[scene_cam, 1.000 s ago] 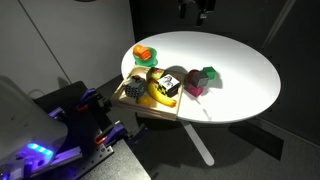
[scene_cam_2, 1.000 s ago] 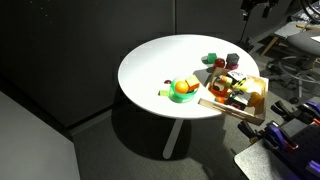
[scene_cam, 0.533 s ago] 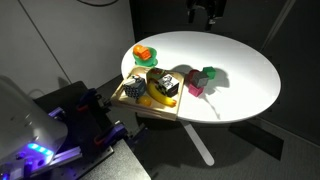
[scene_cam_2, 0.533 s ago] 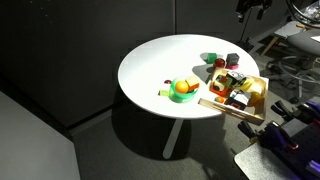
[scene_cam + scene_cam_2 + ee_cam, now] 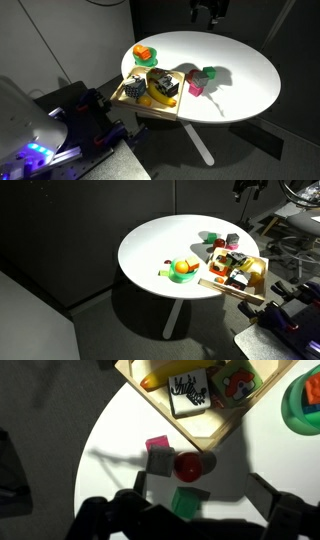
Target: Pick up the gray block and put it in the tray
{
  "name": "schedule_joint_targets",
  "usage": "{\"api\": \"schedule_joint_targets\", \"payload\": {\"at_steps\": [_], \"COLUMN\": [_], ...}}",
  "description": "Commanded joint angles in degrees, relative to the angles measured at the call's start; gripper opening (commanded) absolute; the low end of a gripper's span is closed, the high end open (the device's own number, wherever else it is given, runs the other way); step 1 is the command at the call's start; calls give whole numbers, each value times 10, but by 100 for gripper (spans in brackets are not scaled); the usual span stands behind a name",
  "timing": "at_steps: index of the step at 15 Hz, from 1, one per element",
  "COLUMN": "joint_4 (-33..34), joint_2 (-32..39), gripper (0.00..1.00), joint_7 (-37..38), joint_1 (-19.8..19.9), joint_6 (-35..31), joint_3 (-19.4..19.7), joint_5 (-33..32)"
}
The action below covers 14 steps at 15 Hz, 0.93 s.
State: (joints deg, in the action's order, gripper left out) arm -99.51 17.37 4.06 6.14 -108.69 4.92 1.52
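The gray block [image 5: 160, 461] lies on top of a pink block on the white table, next to a red ball [image 5: 188, 465] and a green block [image 5: 186, 502]. The cluster also shows in an exterior view, with the gray block [image 5: 191, 76] just beyond the tray's far corner. The tan wooden tray [image 5: 205, 432] holds a banana and picture blocks, and shows in both exterior views [image 5: 140, 105] [image 5: 224, 285]. My gripper [image 5: 205, 495] is open and empty, high above the blocks [image 5: 208, 10] [image 5: 248, 186].
A green bowl [image 5: 145, 53] [image 5: 183, 269] with orange fruit sits on the table beside the tray. The tray overhangs the round table's edge [image 5: 250, 110]. Dark equipment [image 5: 70, 125] stands below the tray's side.
My gripper has shifted slightly sideways while staying high above the table. The blocks and tray have not moved.
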Motion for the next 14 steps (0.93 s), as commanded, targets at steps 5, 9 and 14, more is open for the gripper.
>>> {"api": "schedule_joint_targets", "payload": {"at_steps": [5, 9, 14], "joint_4": [9, 23, 26], "joint_2": [5, 30, 61], "gripper": [100, 100, 100], "joint_7": [4, 7, -2], "joint_1": [-1, 3, 10], "joint_6": [4, 0, -48], "joint_3": [2, 5, 5], "joint_5": [1, 8, 18]}}
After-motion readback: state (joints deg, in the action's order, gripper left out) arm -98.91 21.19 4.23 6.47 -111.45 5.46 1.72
